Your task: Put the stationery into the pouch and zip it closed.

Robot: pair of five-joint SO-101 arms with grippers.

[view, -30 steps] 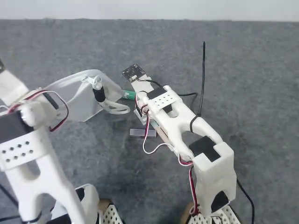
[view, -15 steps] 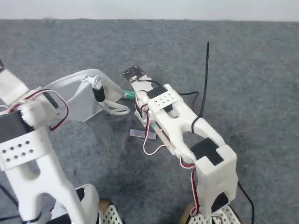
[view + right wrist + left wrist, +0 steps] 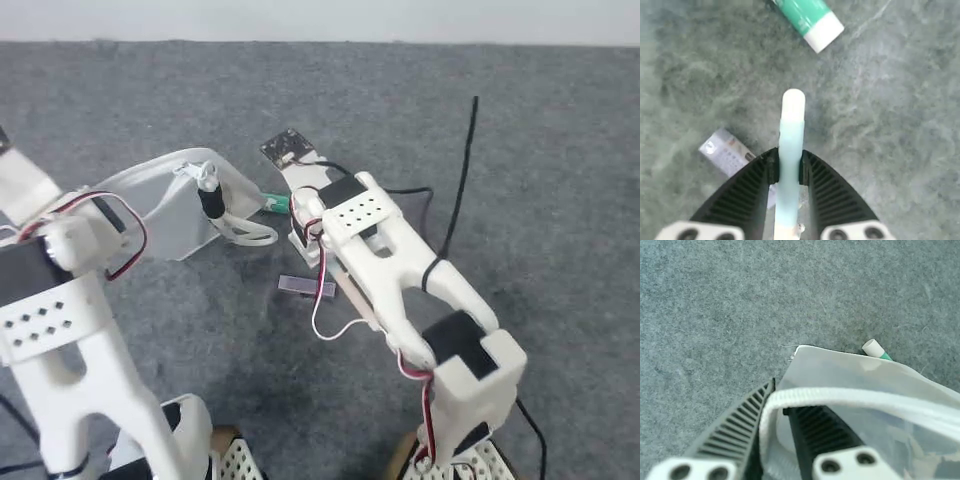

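Observation:
A translucent white pouch (image 3: 165, 215) lies at the left, its mouth facing the middle. My left gripper (image 3: 212, 203) is shut on the pouch's white zip rim (image 3: 840, 397), which runs between its fingers (image 3: 780, 399). My right gripper (image 3: 790, 157) is shut on a pale mint stick (image 3: 791, 125) with a white tip, held a little above the mat. In the high view that gripper (image 3: 305, 245) is right of the pouch mouth, and the stick's back end (image 3: 352, 293) shows under the arm. A green glue stick (image 3: 276, 203) lies by the pouch mouth (image 3: 807, 17). A small grey eraser (image 3: 300, 286) lies beside the right gripper (image 3: 730, 152).
Grey felt mat (image 3: 520, 150) covers the table, with free room at the back and right. A thin black cable (image 3: 455, 210) rises from the right arm. Both arm bases stand at the front edge.
My right arm has swung slightly to the right and lifted a little with the stick still in its gripper, and its black cable followed. The left arm, pouch, glue stick and eraser have stayed put.

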